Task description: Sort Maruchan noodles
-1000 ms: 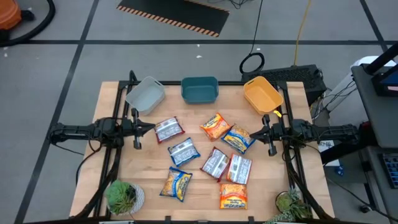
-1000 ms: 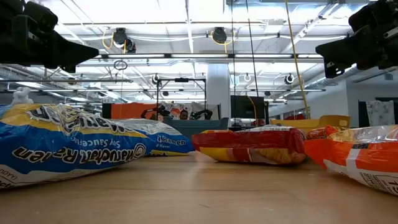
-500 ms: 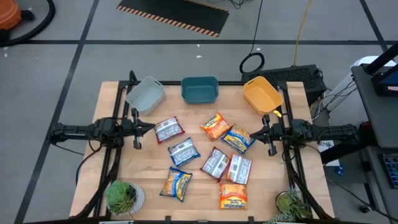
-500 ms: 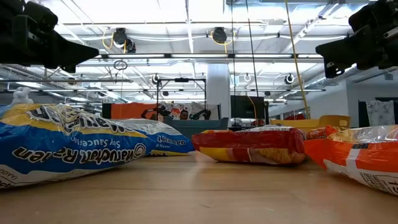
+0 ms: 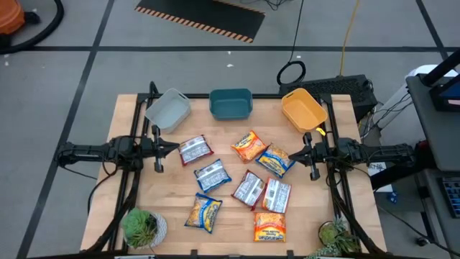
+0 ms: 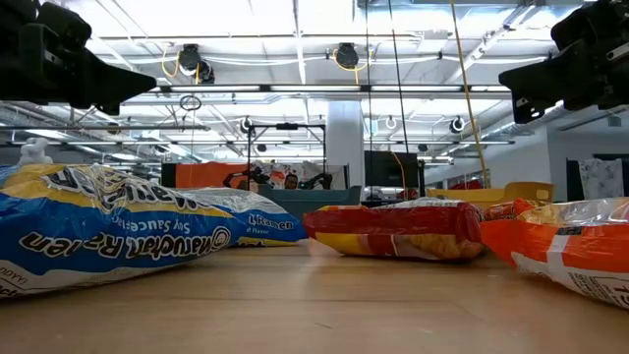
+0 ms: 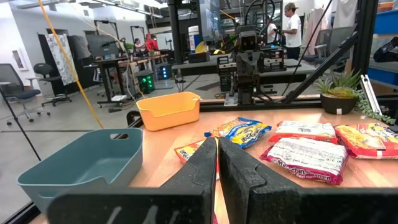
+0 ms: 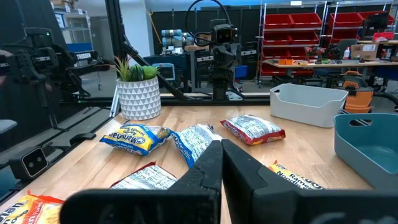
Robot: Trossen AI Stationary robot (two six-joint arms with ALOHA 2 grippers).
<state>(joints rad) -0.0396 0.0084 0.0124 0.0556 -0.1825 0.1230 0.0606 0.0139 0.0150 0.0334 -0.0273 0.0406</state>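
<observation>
Eight Maruchan packets lie flat on the wooden table between my two arms. Several are silver-white with red, such as one (image 5: 194, 150) near my left gripper and another (image 5: 249, 188) in the middle. Two are orange (image 5: 249, 144) (image 5: 269, 226). Two are yellow with blue (image 5: 275, 160) (image 5: 204, 213). My left gripper (image 5: 176, 147) (image 7: 217, 149) is shut and hovers above the table's left side, pointing right. My right gripper (image 5: 293, 153) (image 8: 221, 152) is shut and hovers at the right side, pointing left at the yellow-blue packet. Neither touches a packet.
Three tubs stand along the far edge: grey (image 5: 169, 109), teal (image 5: 231, 103), yellow (image 5: 303, 109). A potted plant sits at each near corner (image 5: 142, 226) (image 5: 338, 237). Bare wood shows near the left gripper and in front of the tubs. People stand in the room beyond.
</observation>
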